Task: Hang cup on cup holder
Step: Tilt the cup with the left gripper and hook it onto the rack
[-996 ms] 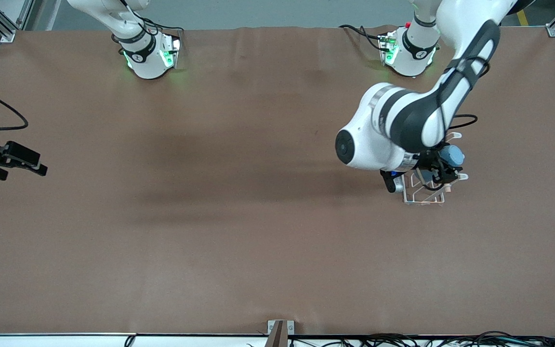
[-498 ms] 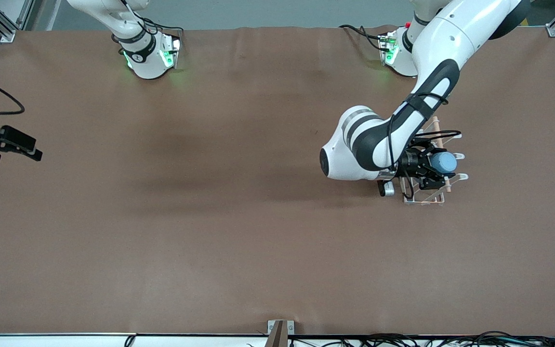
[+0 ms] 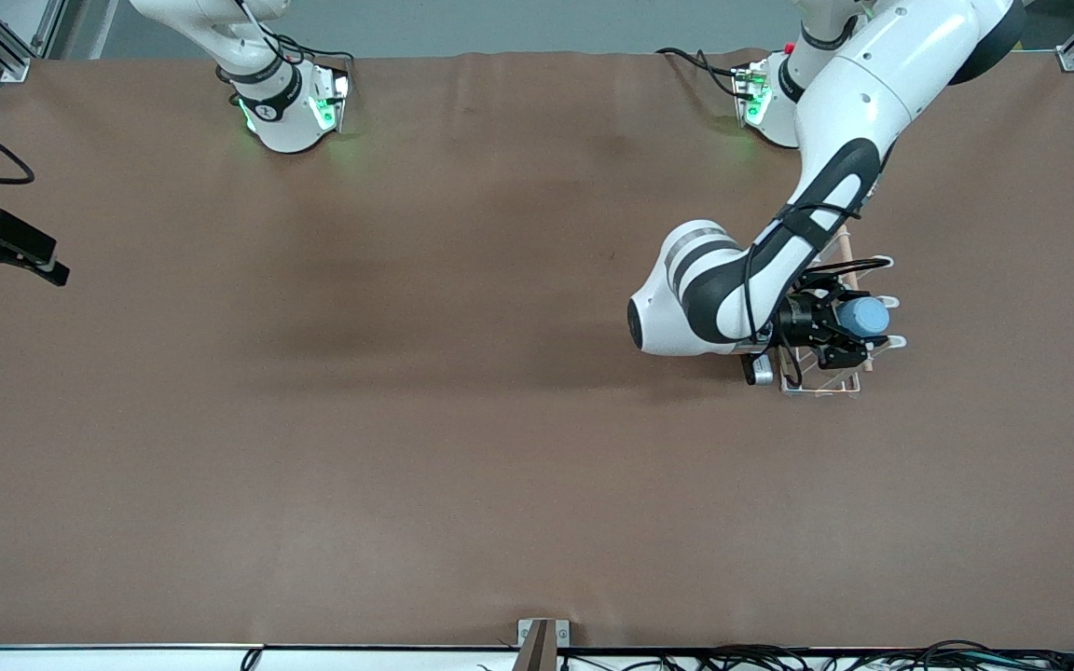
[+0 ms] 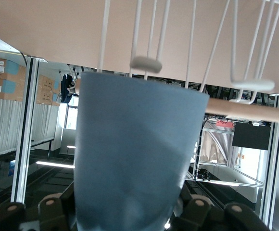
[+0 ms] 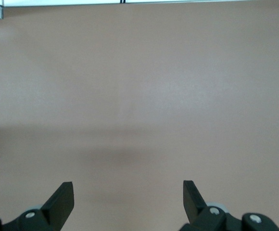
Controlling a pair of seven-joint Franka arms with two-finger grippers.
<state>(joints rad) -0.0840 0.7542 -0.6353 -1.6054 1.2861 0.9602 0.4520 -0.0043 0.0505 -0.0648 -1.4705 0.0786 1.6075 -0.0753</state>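
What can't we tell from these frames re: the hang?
- Front view: whether a prong is inside the cup; left gripper and arm cover the cup holder.
- Left wrist view: cup's rim and opening, blocked by its own wall.
- Right gripper: body cut off by the frame edge.

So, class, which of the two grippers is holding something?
The left gripper, over the cup holder at the left arm's end of the table, is shut on the blue cup. The right gripper is open and waits.
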